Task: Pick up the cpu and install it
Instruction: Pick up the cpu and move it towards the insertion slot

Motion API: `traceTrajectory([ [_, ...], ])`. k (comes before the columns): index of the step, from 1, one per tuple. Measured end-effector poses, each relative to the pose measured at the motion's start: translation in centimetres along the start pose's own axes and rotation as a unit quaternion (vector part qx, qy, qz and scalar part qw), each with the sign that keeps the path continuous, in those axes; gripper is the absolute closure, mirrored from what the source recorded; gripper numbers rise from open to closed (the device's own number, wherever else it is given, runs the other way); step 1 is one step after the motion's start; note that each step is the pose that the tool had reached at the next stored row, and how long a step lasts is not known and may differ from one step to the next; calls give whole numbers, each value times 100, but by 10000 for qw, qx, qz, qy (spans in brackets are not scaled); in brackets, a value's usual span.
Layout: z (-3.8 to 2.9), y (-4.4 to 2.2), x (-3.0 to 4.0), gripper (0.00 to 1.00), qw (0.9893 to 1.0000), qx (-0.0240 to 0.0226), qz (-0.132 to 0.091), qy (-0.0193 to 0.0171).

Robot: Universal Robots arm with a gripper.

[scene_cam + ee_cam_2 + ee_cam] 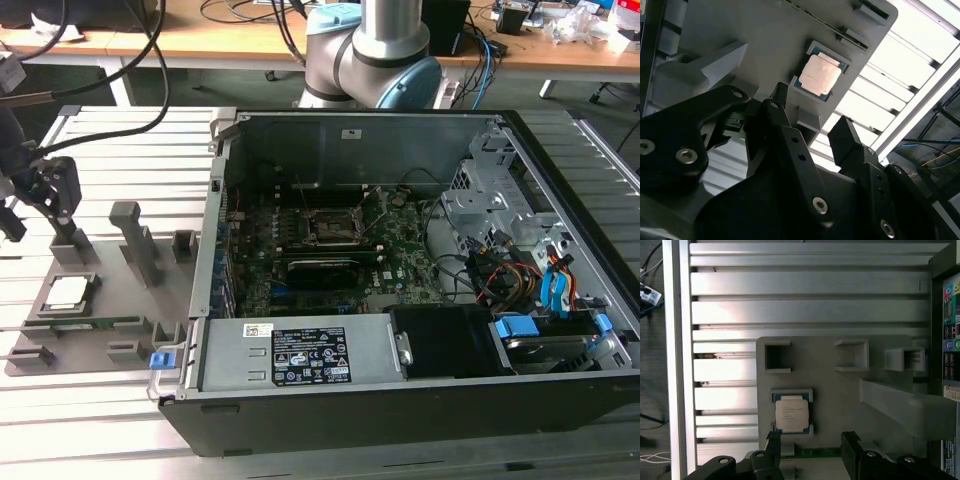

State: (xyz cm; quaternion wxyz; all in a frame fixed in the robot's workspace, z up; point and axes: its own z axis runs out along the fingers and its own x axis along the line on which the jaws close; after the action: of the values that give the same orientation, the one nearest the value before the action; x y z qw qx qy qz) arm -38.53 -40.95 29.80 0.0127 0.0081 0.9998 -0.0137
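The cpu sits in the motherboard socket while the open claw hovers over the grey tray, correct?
No. The cpu lies in its recess on the grey tray, not in the motherboard socket; the first wrist view shows it. The open claw does hover over that tray.

The cpu (791, 413) has a smooth, pale metal lid with a soft sheen, seated in a matt grey plastic tray (830, 405). Under the tray, the surface (790, 285) is ribbed, brushed aluminium. Over the tray, the pincer (812, 440) is matt black with shiny metal screw heads (820, 204).
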Motion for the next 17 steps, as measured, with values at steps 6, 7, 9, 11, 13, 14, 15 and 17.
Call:
traceTrajectory([
  [6, 75, 2, 2, 40, 10000, 0, 0, 0],
  [7, 92, 2, 2, 40, 10000, 0, 0, 0],
  [9, 118, 3, 3, 40, 10000, 0, 0, 0],
  [11, 139, 4, 3, 40, 10000, 0, 0, 0],
  [13, 177, 5, 5, 40, 10000, 0, 0, 0],
  [14, 191, 5, 5, 40, 10000, 0, 0, 0],
  [15, 204, 5, 5, 40, 10000, 0, 0, 0],
  [17, 242, 6, 6, 40, 10000, 0, 0, 0],
])
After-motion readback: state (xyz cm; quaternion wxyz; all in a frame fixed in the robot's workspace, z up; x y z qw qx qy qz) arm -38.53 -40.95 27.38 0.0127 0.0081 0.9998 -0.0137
